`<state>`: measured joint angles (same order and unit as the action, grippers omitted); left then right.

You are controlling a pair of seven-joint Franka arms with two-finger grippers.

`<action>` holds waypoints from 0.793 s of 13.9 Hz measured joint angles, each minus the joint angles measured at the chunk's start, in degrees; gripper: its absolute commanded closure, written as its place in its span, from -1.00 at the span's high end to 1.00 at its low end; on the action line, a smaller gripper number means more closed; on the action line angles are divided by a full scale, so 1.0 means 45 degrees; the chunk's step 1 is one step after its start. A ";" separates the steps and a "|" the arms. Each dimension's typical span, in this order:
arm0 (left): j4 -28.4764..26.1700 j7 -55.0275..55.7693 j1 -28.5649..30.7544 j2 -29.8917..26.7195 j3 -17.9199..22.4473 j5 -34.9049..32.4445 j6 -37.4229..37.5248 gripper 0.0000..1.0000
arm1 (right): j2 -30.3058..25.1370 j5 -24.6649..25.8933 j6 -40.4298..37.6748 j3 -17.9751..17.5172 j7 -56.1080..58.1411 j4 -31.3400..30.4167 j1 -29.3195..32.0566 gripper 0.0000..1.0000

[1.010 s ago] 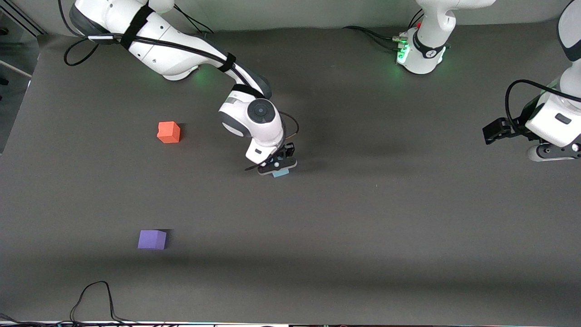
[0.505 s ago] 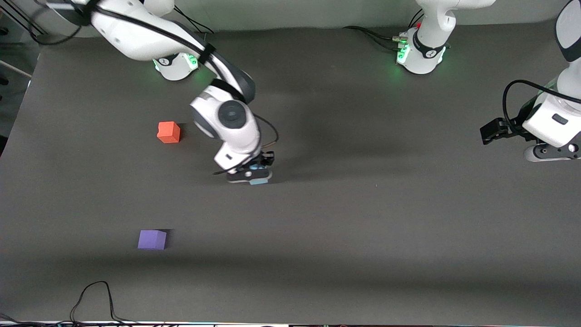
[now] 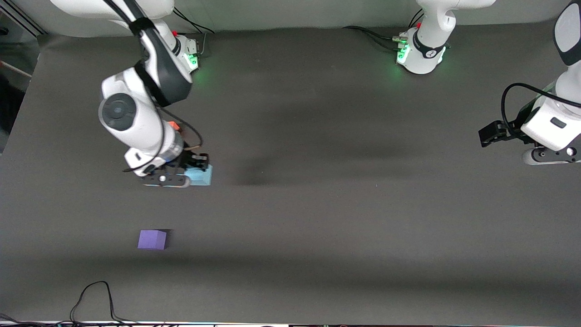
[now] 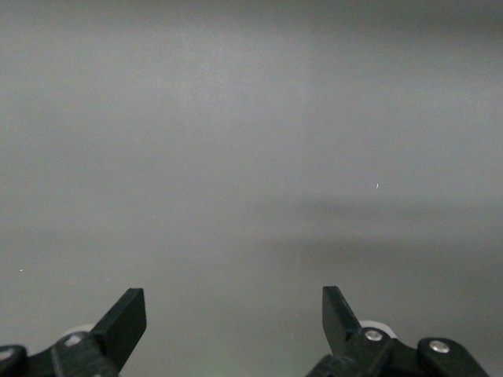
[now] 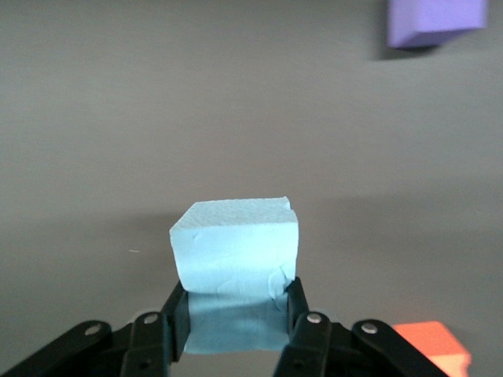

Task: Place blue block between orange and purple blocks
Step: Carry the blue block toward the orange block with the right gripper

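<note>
right tool (image 3: 196, 175) clamped on the blue block (image 3: 201, 175), fingers (image 5: 179, 310) pinching two facing sides of the cube, block sits low between them and pokes out past the tips; held up off the tabletop (image 3: 345, 218), roughly over the strip between the two target cubes but offset toward the left arm's end of that line

orange block (image 3: 173, 125) mostly hidden under the right arm's wrist in the front view, just a sliver showing; right wrist view catches a corner of it (image 5: 431, 345) close by the tool. purple block (image 3: 152, 239) sits on the tabletop nearer the front camera, well apart from the carried cube, also seen at the edge of the right wrist view (image 5: 435, 22)

step in hand, my read: transport, block grasped and being carried to the gap, not yet placed. next move calls for shifting the cube toward the right arm's end until it lines up with orange and purple, about midway between them, then lowering until the block's base meets the tabletop, then spreading the fingers and lifting straight up so the foam cube doesn't get dragged. watch clearance with the orange one, it's close to the wrist

left tool (image 4: 234, 314) spread wide, nothing in it, parked over the left arm's end of the tabletop, waiting
</note>
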<state>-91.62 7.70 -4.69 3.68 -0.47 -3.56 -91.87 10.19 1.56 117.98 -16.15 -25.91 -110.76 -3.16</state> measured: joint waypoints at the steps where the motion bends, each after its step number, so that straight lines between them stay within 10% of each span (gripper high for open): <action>1: 0.0025 0.0000 -0.0001 0.0028 -0.0004 0.0001 0.0000 1.00 | -0.0233 -0.0021 0.0106 0.0415 0.0328 -0.0531 -0.0007 -0.33; 11: 0.0112 0.0000 -0.0007 0.0228 -0.0020 0.0007 0.0000 1.00 | 0.0196 -0.0051 0.3777 0.3249 0.3547 -0.3914 -0.0005 -0.33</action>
<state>-91.11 7.71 -4.72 4.70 -0.56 -3.53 -91.87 11.07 1.33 134.98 -1.54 -9.95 -128.37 -3.18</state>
